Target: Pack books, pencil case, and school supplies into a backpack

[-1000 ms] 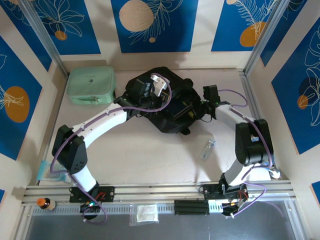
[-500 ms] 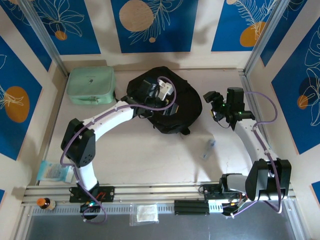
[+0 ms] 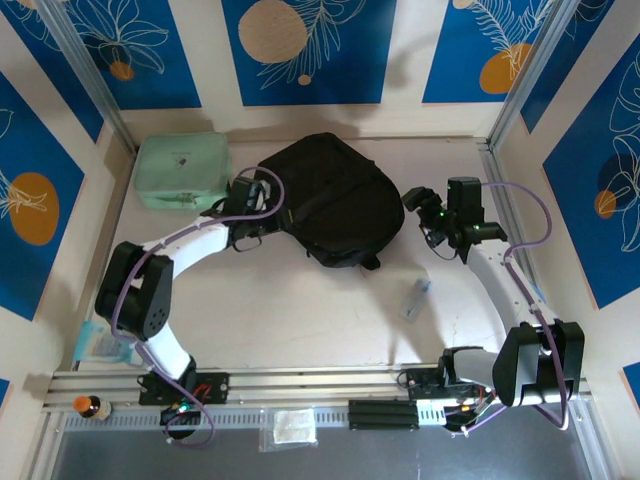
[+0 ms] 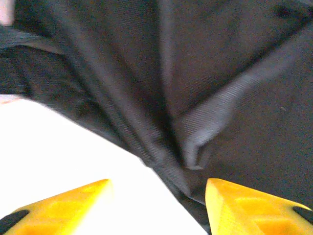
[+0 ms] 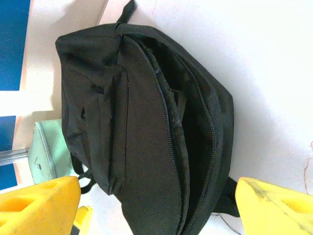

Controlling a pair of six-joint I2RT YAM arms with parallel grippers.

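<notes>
Backpack flanked by two spread pincers
The backpack (image 3: 335, 195) lies far-centre on the table (image 3: 300, 310). The left pincer (image 3: 250, 200) gapes at its left edge, and the right pincer (image 3: 415, 200) gapes just right of it.

Backpack (image 3: 335, 195): black woven cloth, matt, fine ribbed weave at close range. School supplies piece (image 3: 417, 297): clear glossy plastic. Mint green case (image 3: 183, 170): smooth, faint sheen. Counter (image 3: 300, 310): pale, matt, smooth. Front rail (image 3: 320, 378): brushed metal. Right gripper (image 5: 156, 205) fingers (image 5: 39, 205): yellow moulded plastic, matt.
</notes>
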